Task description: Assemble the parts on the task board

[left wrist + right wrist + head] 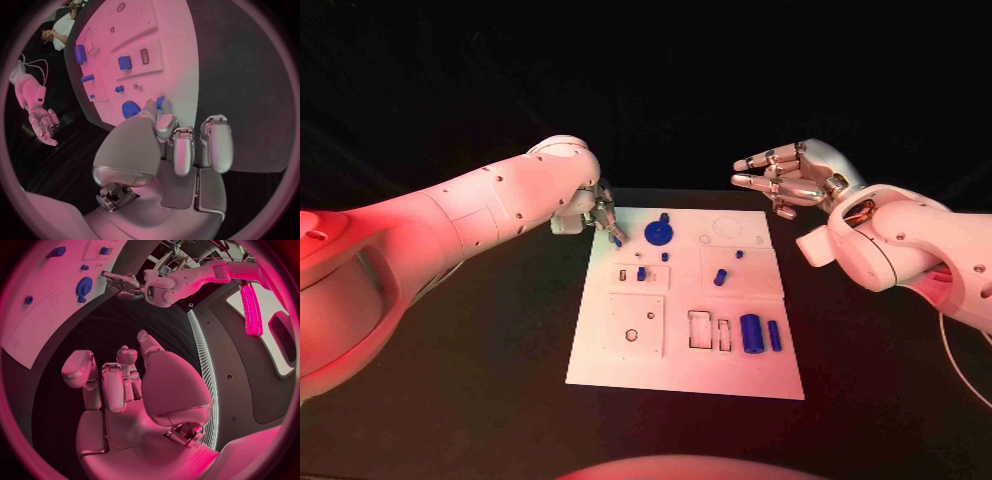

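Looking down from the head view, the white task board [687,350] lies mid-way on the black table [473,400], blue parts [750,331] scattered on it. The left hand [596,215] reaches the board's far corner beside a blue gear [659,235]; whether it pinches anything I cannot tell. The left wrist view shows its fingertips [164,122] touching a small blue piece [160,102]. The right hand [125,390] hovers off the board, fingers loosely apart, holding nothing.
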Tool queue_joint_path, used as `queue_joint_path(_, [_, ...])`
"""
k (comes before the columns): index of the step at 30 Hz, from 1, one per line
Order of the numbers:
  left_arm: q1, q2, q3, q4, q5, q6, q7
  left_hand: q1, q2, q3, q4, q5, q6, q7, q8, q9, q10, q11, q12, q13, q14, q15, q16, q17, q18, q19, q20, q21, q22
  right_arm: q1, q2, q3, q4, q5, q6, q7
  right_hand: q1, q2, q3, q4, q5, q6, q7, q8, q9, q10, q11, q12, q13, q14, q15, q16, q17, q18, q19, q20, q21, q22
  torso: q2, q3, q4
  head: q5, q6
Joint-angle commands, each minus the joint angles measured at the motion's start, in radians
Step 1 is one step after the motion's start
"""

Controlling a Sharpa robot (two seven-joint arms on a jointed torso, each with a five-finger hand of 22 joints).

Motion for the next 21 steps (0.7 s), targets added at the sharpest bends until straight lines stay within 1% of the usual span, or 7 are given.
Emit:
queue_joint_path(1, [-0.001, 0.000, -0.001, 0.001, 0.030, -0.065, 0.019, 0.045, 0.017, 0.053, -0.016, 0.004, -0.008, 0.002, -0.002, 0.004, -0.007, -0.001, -0.009, -0.007, 0.102, -0.004, 0.002, 0.263, 0.008, 0.042, -0.006, -0.002, 0.150, -0.001, 0.001, 0.000, 0.000, -0.011, 0.018, -0.001, 0.006, 0.005, 0.000, -0.007, -0.002, -0.008, 0.000, 0.004, 0.000, -0.007, 0.002, -0.001, -0.001, 0.052, 0.005, -0.007, 0.010, 0.019, -0.006, 0.000, -0.005, -0.001, -0.001, 0.0000, 0.0005, 0.000, -0.002])
queue_joint_path(6, [-0.001, -0.002, -0.001, 0.000, 0.071, -0.084, 0.029, 0.017, -0.049, 0.221, -0.015, 0.004, -0.013, 0.010, 0.009, 0.018, -0.004, 0.006, -0.016, -0.014, 0.102, 0.005, 0.002, 0.263, 0.006, 0.045, -0.001, 0.006, 0.160, -0.001, 0.001, 0.000, 0.000, -0.012, 0.024, -0.003, 0.007, 0.006, 0.000, -0.007, -0.003, -0.008, 0.000, 0.004, 0.000, -0.006, 0.002, -0.001, -0.001, 0.052, 0.005, -0.007, 0.011, 0.019, -0.006, 0.000, -0.005, 0.000, -0.001, 0.0007, 0.0005, 0.001, -0.001])
queue_joint_path(7, [-0.001, -0.003, -0.001, 0.000, 0.079, -0.083, 0.030, 0.005, -0.070, 0.264, -0.018, 0.007, -0.015, 0.012, 0.012, 0.022, -0.003, 0.006, -0.018, -0.016, 0.102, 0.007, 0.002, 0.263, 0.005, 0.046, 0.000, 0.007, 0.162, -0.001, 0.000, 0.000, 0.000, -0.012, 0.025, -0.004, 0.007, 0.006, 0.000, -0.007, -0.003, -0.008, 0.000, 0.004, 0.000, -0.007, 0.002, -0.001, -0.001, 0.052, 0.005, -0.007, 0.011, 0.019, -0.006, 0.000, -0.005, 0.000, -0.001, 0.0006, 0.0006, 0.002, -0.001])
queue_joint_path(12, [-0.001, -0.013, -0.005, 0.010, 0.116, -0.078, 0.033, -0.052, -0.135, 0.442, -0.047, 0.018, -0.015, 0.009, 0.032, 0.042, 0.002, 0.005, -0.022, -0.023, 0.102, 0.012, 0.002, 0.263, 0.005, 0.046, 0.003, 0.009, 0.166, -0.001, 0.000, 0.000, 0.000, -0.013, 0.029, -0.006, 0.007, 0.006, 0.000, -0.007, -0.003, -0.008, 0.000, 0.004, 0.000, -0.006, 0.002, 0.000, 0.000, 0.052, 0.005, -0.007, 0.011, 0.019, -0.006, 0.000, -0.006, -0.001, -0.001, 0.0010, 0.0004, 0.003, -0.002])
queue_joint_path(15, [-0.001, -0.034, -0.008, 0.034, 0.151, -0.098, 0.038, -0.093, -0.177, 0.510, -0.074, 0.071, -0.009, 0.010, 0.046, 0.054, 0.012, 0.004, -0.013, -0.016, 0.102, 0.007, 0.002, 0.263, 0.004, 0.047, 0.003, 0.012, 0.170, -0.001, -0.001, 0.000, 0.001, -0.013, 0.032, -0.008, 0.006, 0.007, -0.002, -0.006, 0.000, -0.008, 0.000, 0.004, 0.000, -0.007, 0.002, 0.000, -0.001, 0.052, 0.006, -0.007, 0.011, 0.019, -0.006, 0.000, -0.006, -0.002, -0.001, 0.0012, 0.0000, 0.006, 0.000])
queue_joint_path(17, [-0.001, -0.047, -0.009, 0.053, 0.170, -0.115, 0.042, -0.112, -0.189, 0.536, -0.086, 0.101, -0.004, 0.008, 0.052, 0.058, 0.019, 0.004, -0.006, -0.009, 0.102, 0.005, 0.002, 0.263, 0.003, 0.049, 0.002, 0.016, 0.174, -0.001, -0.001, -0.001, 0.002, -0.013, 0.032, -0.009, 0.006, 0.007, -0.002, -0.006, 0.000, -0.008, 0.000, 0.004, 0.000, -0.007, 0.002, 0.000, -0.001, 0.052, 0.006, -0.007, 0.011, 0.019, -0.006, 0.000, -0.006, -0.002, -0.002, 0.0021, 0.0000, 0.005, 0.001])
queue_joint_path(21, [-0.001, -0.102, -0.011, 0.134, 0.206, -0.168, 0.059, -0.149, -0.213, 0.570, -0.108, 0.184, 0.008, 0.004, 0.062, 0.065, 0.033, 0.000, 0.007, 0.003, 0.102, 0.001, 0.002, 0.263, 0.000, 0.055, -0.001, 0.027, 0.183, -0.001, -0.004, -0.001, 0.003, -0.014, 0.033, -0.010, 0.006, 0.006, -0.002, -0.006, 0.002, -0.008, 0.000, 0.004, 0.000, -0.007, 0.002, -0.001, -0.002, 0.052, 0.006, -0.007, 0.010, 0.019, -0.006, 0.000, -0.006, -0.002, -0.002, 0.0013, 0.0009, 0.005, 0.004])
